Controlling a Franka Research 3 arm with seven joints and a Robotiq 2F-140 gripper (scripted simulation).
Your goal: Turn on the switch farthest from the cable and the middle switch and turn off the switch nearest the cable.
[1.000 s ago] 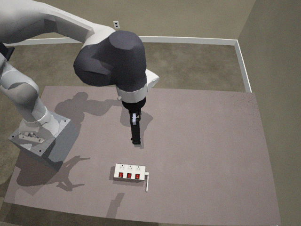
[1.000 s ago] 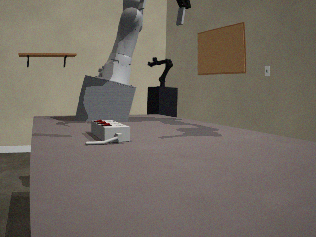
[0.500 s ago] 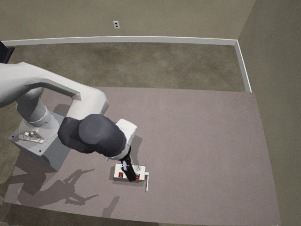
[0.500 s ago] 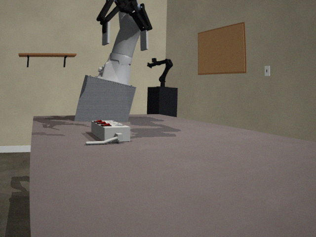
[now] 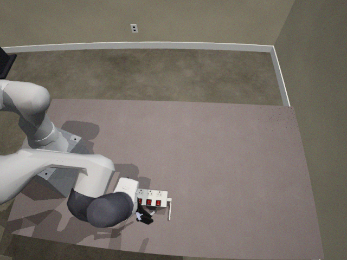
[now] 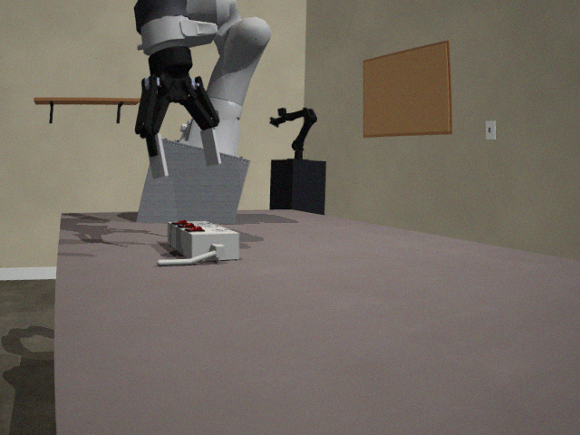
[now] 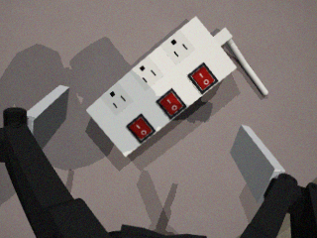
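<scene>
My top view looks steeply down from above the flat pinkish-grey desk (image 5: pixel 224 168) (image 6: pixel 327 327) (image 7: pixel 287 30), far enough back for its far edge. My exterior view faces the arm's base low across it; my wrist view looks down, closest. All share the white rectangular power strip (image 5: pixel 163 195) (image 6: pixel 213 244) (image 7: pixel 159 89).

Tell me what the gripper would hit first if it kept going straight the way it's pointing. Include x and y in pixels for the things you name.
Probably the power strip (image 5: pixel 162 195) (image 6: pixel 214 246) (image 7: pixel 160 89), near its switch side, below the open gripper (image 5: pixel 148 215) (image 6: pixel 187 169) (image 7: pixel 154 121). Depth is unclear, so the fingers might meet the table beside it instead.
</scene>
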